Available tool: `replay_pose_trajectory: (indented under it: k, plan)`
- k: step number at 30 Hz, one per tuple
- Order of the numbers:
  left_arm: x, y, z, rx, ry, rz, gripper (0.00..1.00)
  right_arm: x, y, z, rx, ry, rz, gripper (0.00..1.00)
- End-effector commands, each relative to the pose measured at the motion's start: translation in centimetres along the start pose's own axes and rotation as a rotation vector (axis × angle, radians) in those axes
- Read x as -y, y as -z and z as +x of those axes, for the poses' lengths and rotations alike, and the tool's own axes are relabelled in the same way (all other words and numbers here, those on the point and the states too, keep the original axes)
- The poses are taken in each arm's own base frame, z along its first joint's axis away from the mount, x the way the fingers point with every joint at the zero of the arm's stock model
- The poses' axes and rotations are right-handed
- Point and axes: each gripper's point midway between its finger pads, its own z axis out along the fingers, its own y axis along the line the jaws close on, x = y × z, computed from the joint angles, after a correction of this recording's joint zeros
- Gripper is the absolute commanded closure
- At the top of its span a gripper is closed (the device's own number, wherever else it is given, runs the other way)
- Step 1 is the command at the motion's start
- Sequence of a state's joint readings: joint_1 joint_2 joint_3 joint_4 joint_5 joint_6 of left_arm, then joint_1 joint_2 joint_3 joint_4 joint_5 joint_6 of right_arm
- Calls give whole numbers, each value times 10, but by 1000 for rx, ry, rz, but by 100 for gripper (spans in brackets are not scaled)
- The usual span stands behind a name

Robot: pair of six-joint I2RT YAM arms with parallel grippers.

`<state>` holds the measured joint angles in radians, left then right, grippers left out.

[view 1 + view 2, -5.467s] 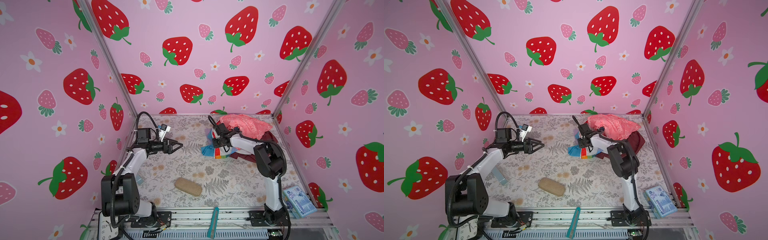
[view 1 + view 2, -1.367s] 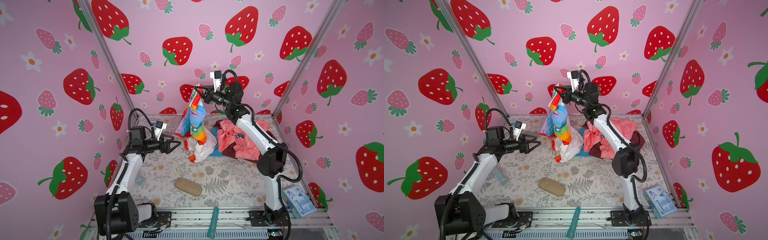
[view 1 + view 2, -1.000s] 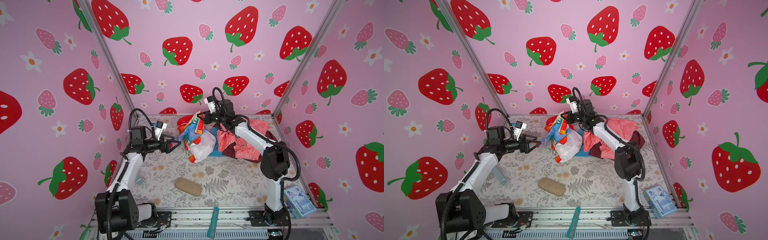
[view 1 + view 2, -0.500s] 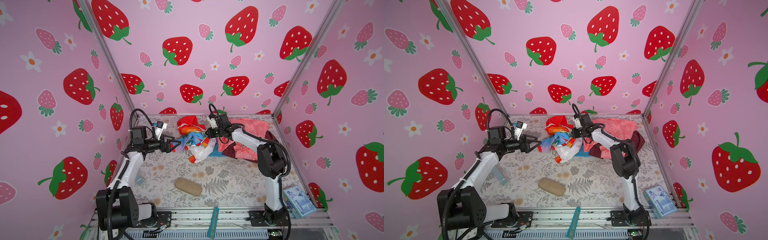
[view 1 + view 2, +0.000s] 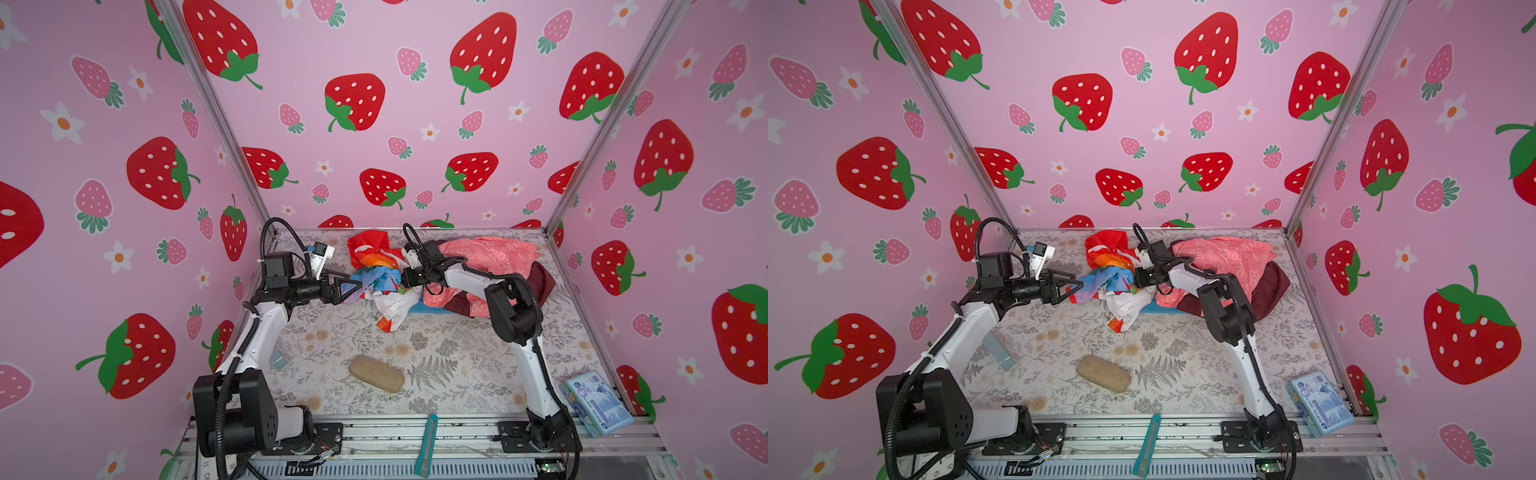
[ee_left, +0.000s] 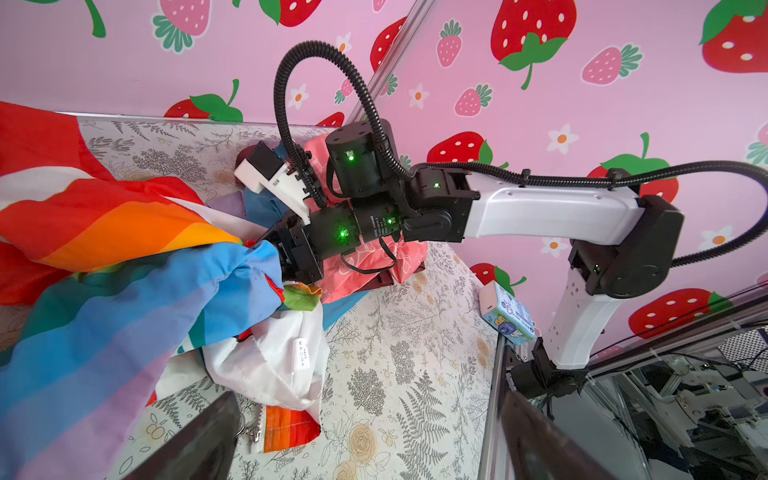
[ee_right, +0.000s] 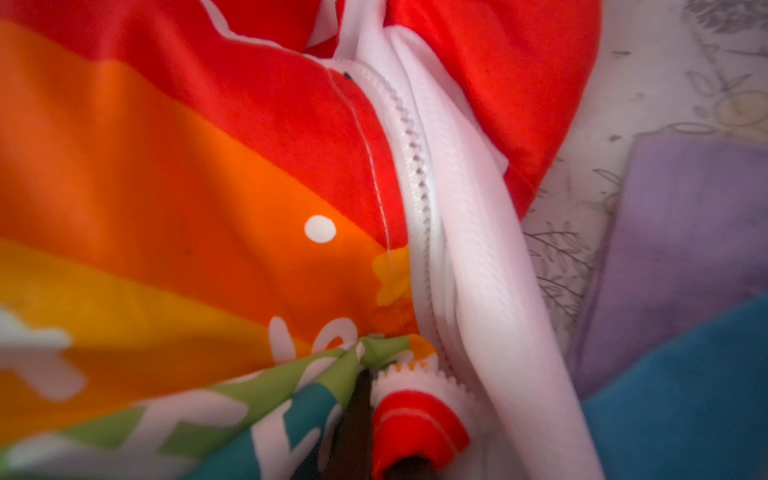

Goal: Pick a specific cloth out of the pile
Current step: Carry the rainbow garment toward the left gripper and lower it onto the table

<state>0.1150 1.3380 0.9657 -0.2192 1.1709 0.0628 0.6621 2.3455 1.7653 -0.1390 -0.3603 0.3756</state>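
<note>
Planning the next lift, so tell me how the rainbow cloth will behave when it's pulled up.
Likely floppy: the rainbow cloth lies crumpled in soft folds and bunches where the right gripper pinches it. Probably light for its size, since it looks like thin fabric. Its white zipper edge may hang lower and could snag on the pile.

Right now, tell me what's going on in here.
The right hand is shut on the rainbow cloth, which lies bunched on the table beside the pile of pink and maroon fabrics. The left hand is open, pointing at the cloth's lavender end and holding nothing. The tan case sits untouched nearer the front.
</note>
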Motion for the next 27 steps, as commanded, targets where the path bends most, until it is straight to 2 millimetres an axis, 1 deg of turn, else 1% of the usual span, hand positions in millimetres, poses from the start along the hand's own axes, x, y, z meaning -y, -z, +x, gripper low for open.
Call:
replay_pose_trajectory:
  k: [1,7,11,18,22,27]
  plan:
    - [5,2,-8,14,-31,18,1,-25,-17,4,-16,4,-77,100]
    - [4,2,-8,14,-31,19,1,-54,-35,-1,-21,17,-159,100]
    - [4,2,-8,15,-35,18,1,-73,-47,-2,-29,28,-205,100]
    - [4,2,-8,15,-34,18,1,-101,-66,0,-39,57,-271,100]
    - [4,2,-8,14,-35,19,1,-114,-76,5,-54,78,-294,100]
    - [3,2,-9,14,-32,18,1,-123,-83,3,-45,79,-323,100]
